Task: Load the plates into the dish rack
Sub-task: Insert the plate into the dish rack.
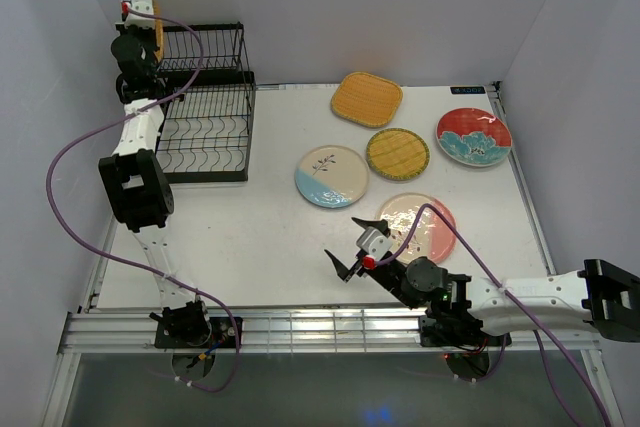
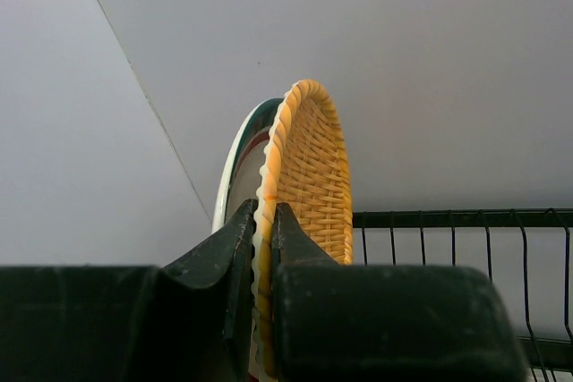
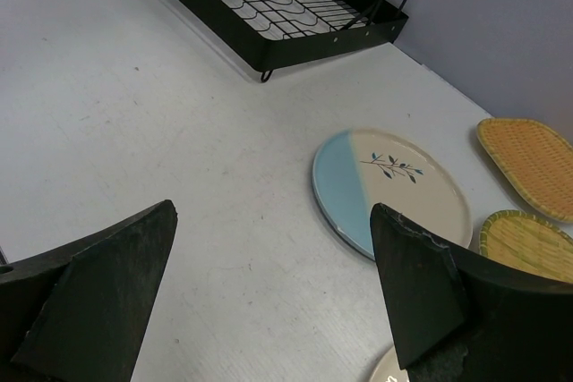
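Observation:
My left gripper (image 2: 265,212) is shut on the rim of a woven orange plate (image 2: 313,176), held upright at the far left end of the black wire dish rack (image 1: 205,107). Close behind that plate stands a white plate with a green stripe (image 2: 235,167). In the top view the held plate (image 1: 146,22) shows above the rack's upper basket. My right gripper (image 1: 352,245) hangs open over bare table, nothing between its fingers. Just to its right lies the cream-pink plate (image 1: 420,225), and beyond it the cream-blue plate (image 3: 394,187).
More plates lie flat on the right half of the table: a rounded-square woven one (image 1: 366,99), a round woven yellow one (image 1: 397,153) and a red-teal floral one (image 1: 473,136). Walls close in the table on the left, back and right.

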Motion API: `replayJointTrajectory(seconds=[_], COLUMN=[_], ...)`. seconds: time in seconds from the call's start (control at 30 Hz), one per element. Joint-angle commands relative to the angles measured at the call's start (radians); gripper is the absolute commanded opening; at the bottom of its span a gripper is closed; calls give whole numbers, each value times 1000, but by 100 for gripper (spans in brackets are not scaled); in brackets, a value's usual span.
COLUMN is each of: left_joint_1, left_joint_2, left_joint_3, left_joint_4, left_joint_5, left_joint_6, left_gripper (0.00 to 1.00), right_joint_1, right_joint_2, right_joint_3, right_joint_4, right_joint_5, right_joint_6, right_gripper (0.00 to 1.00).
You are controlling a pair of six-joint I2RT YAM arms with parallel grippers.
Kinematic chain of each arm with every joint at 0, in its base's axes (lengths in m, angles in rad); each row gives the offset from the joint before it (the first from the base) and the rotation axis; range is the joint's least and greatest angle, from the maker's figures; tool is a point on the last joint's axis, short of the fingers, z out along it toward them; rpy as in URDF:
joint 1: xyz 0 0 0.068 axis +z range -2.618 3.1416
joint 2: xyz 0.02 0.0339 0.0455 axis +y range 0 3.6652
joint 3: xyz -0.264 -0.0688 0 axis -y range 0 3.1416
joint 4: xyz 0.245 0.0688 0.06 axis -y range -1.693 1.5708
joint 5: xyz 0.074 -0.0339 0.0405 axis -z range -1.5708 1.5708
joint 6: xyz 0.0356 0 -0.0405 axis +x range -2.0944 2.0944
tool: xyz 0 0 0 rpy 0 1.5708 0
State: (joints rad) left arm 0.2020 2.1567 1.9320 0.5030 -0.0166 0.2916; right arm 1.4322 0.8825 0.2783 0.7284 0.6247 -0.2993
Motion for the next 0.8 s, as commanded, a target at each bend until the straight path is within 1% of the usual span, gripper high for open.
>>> replayJointTrajectory(seconds=[0.0, 0.17, 0.2, 0.43, 0.77], left_joint_1=[11, 27, 28, 40, 43], left_joint_2=[-18, -6, -1, 0, 5], left_joint_3=[-7, -22, -22, -47, -61], left_joint_4=[89, 94, 94, 95, 97], left_joint_5=[-2, 17, 45, 49, 40], left_joint_6=[3, -17, -20, -45, -42], left_gripper=[0, 0, 0, 0, 0], right_joint_1=[-4, -4, -4, -4, -4], right_joint_2=[4, 4, 4, 4, 15], right_joint_3=[21, 18, 19, 21, 25], right_joint_4=[46, 46, 46, 46, 45], right_joint_5=[-3, -19, -20, -25, -29], right_joint_6=[0, 2, 2, 2, 2], right_gripper=[94, 94, 94, 94, 94])
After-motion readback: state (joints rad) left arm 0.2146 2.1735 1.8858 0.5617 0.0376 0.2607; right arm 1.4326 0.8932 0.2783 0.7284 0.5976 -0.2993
